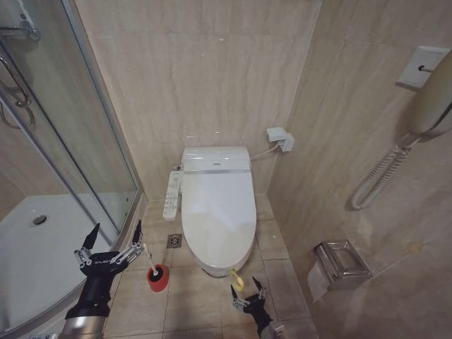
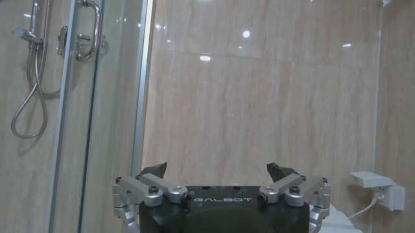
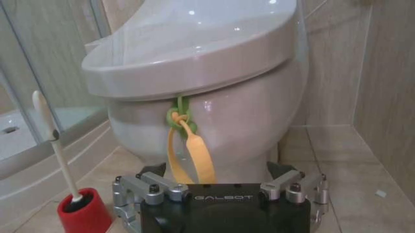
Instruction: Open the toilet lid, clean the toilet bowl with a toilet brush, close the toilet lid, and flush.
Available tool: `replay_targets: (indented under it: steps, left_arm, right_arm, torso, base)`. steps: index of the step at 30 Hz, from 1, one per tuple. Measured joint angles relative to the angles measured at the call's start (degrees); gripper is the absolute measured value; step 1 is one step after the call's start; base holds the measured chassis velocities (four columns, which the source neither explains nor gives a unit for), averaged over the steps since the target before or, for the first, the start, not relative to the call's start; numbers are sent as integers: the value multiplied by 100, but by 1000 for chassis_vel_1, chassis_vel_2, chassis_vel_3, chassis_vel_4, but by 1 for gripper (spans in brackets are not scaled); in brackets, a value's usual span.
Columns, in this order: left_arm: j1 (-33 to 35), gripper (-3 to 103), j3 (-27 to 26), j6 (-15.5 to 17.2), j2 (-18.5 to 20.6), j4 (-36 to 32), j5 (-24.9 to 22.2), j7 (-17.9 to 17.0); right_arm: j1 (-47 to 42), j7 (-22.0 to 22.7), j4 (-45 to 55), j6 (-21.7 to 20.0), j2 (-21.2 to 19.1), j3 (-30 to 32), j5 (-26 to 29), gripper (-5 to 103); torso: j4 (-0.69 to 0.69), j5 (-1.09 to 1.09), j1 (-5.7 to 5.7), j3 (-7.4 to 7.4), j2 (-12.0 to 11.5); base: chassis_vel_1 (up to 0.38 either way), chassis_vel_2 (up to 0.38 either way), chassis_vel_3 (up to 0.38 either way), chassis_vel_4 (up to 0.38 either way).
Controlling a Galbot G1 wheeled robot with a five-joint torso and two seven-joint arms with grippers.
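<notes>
Black and silver metal, the right gripper hangs low over the floor tiles just in front of the toilet, fingers spread and holding nothing. Its wrist view puts the green-and-yellow loop tag directly ahead, dangling from the front edge of the toilet lid and reaching down between the fingertips without clearly touching either. The lid lies shut over the toilet bowl, so opening has not begun.

To the robot's left, the left gripper hovers with fingers also spread and empty, just beside the shower enclosure. The toilet brush stands upright in its red holder on the floor, between that gripper and the bowl.

The likely trouble: the tag is a limp strap, so fingers closing slightly off line could miss it or pinch only its tip and slip as the lid lifts. The left gripper sits close to the brush handle and could topple the holder if it swings.

Counted: two grippers, one lid, one tag, one brush, one holder, one side button panel.
</notes>
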Motion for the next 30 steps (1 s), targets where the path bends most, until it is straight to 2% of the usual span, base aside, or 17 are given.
replay_targets:
  steps: [10, 11, 19, 20, 26, 27, 30]
  left_arm:
    - [0, 100, 0, 0, 0, 0, 0, 0]
    - [0, 100, 0, 0, 0, 0, 0, 0]
    - [0, 100, 0, 0, 0, 0, 0, 0]
    - [0, 100, 0, 0, 0, 0, 0, 0]
    - [0, 100, 0, 0, 0, 0, 0, 0]
    - [0, 100, 0, 0, 0, 0, 0, 0]
    - [0, 100, 0, 0, 0, 0, 0, 0]
  right_arm:
    - [103, 6, -44, 9, -27, 77, -21, 100]
    - [102, 6, -41, 24, -34, 81, -21, 84]
    - [63, 20, 40, 50, -44, 78, -1, 84]
    - [56, 27, 57, 50, -44, 80, 5, 57]
    - [36, 38, 101, 51, -48, 87, 16, 57]
    - [21, 35, 134, 51, -58, 93, 16, 29]
    - [-45, 31, 263, 40, -110, 117, 59, 29]
  torso:
    - [0, 0, 0, 0, 0]
    - [0, 0, 0, 0, 0]
    - [0, 0, 0, 0, 0]
    - [-1, 0, 0, 0, 0]
    - [0, 0, 0, 0, 0]
    - [0, 1, 0, 0, 0]
    - [0, 0, -1, 0, 0]
  base:
    - [0, 0, 0, 0]
    - [0, 0, 0, 0]
    - [0, 0, 0, 0]
    - [0, 0, 0, 0]
    - [0, 0, 0, 0]
    - [0, 0, 0, 0]
    - [0, 0, 0, 0]
